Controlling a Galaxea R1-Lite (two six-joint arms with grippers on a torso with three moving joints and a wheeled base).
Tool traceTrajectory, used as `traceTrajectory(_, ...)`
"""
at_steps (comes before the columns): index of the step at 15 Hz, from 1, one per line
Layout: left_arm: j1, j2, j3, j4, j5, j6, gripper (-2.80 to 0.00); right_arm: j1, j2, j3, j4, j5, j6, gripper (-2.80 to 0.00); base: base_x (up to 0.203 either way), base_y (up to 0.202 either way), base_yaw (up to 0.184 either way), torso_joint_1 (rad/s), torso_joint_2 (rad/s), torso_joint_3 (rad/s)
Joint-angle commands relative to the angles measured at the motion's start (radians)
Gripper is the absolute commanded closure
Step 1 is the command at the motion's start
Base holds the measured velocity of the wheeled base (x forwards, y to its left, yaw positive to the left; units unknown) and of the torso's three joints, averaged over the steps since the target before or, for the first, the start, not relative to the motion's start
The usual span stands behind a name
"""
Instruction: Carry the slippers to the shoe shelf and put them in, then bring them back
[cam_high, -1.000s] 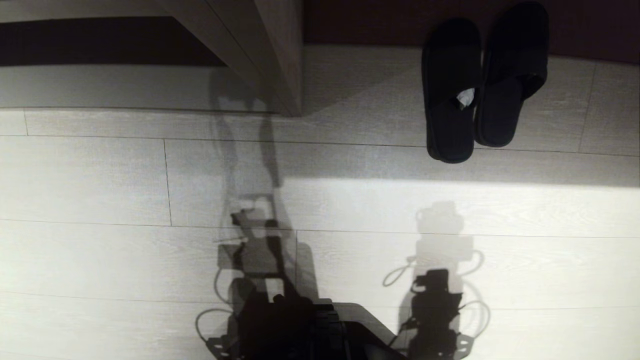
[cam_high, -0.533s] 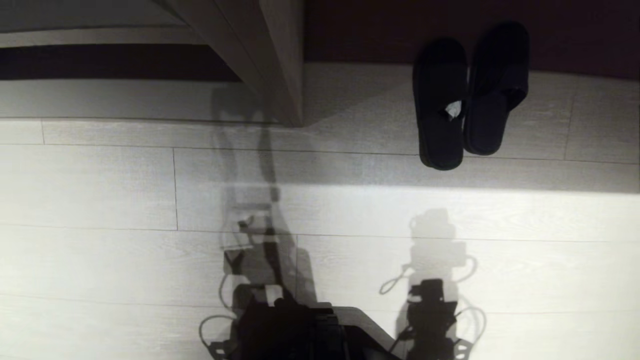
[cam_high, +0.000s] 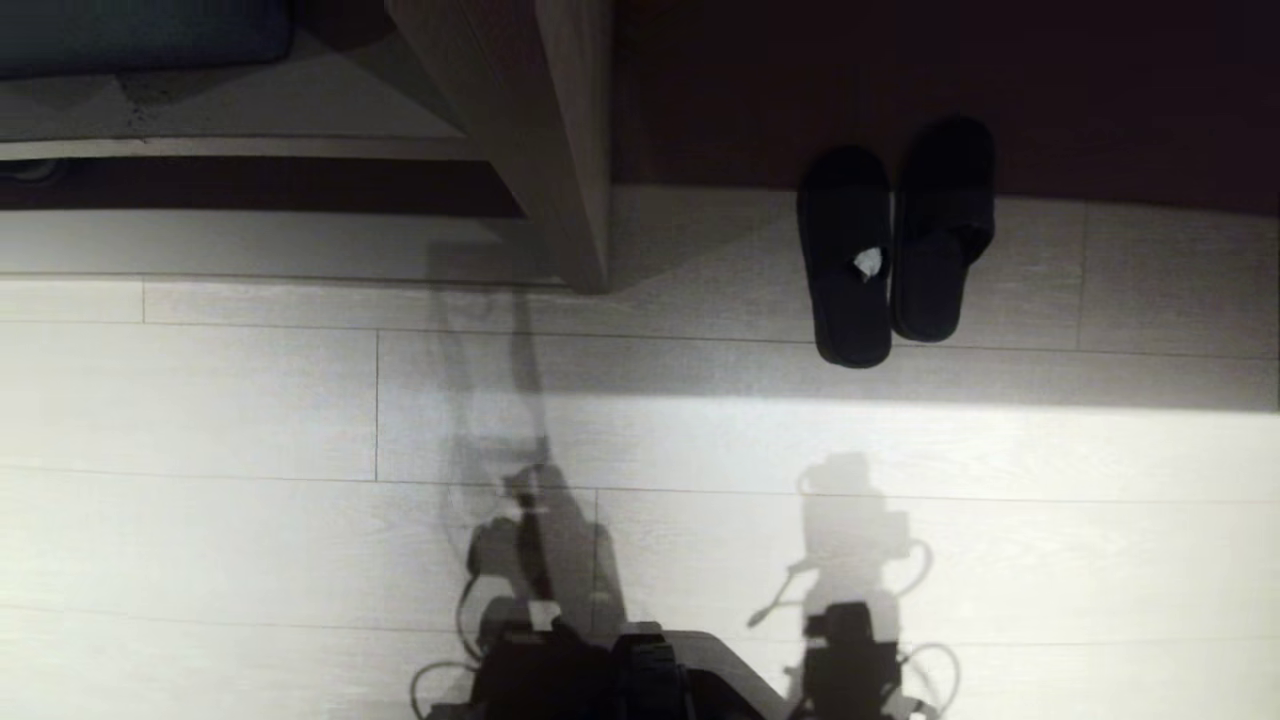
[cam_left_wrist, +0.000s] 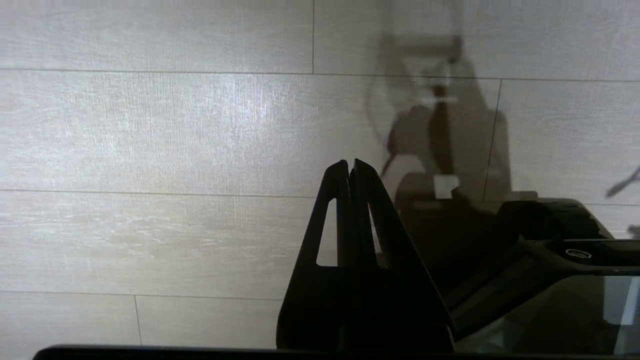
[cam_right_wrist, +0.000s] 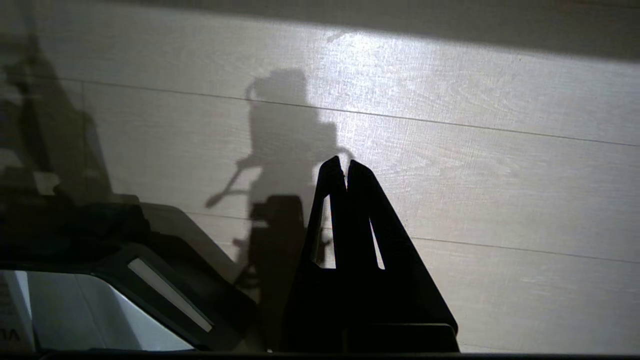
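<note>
The black slippers (cam_high: 885, 250) lie side by side on the pale floor at the upper right of the head view. Their toes reach into a dark brown recess, and the left one shows a small white tag (cam_high: 868, 262). The shoe shelf's light base board (cam_high: 250, 115) shows at the upper left, beside an upright wood panel (cam_high: 560, 140). My left gripper (cam_left_wrist: 349, 162) is shut and empty, hanging over bare floor. The right gripper (cam_right_wrist: 345, 162) is likewise shut with nothing in it. Both stay close to my base, far from the slippers.
My dark base (cam_high: 640, 670) fills the bottom centre of the head view, with the arms' shadows cast on the floorboards ahead. A dark blue object (cam_high: 140, 30) sits at the top left. A band of shadow runs across the floor in front of the furniture.
The whole head view has slid downward as the camera tilted up: the slippers appear lower and smaller, and more of the furniture shows at the top. Neither arm has moved.
</note>
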Motion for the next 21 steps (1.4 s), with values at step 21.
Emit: traceTrajectory(21,0.000,0.001,0.000,-0.001,0.000,0.000,0.00,0.000,0.002,-0.001,-0.001,0.000,-0.001,0.00,0.000,0.000,0.000,0.002,0.00,0.202)
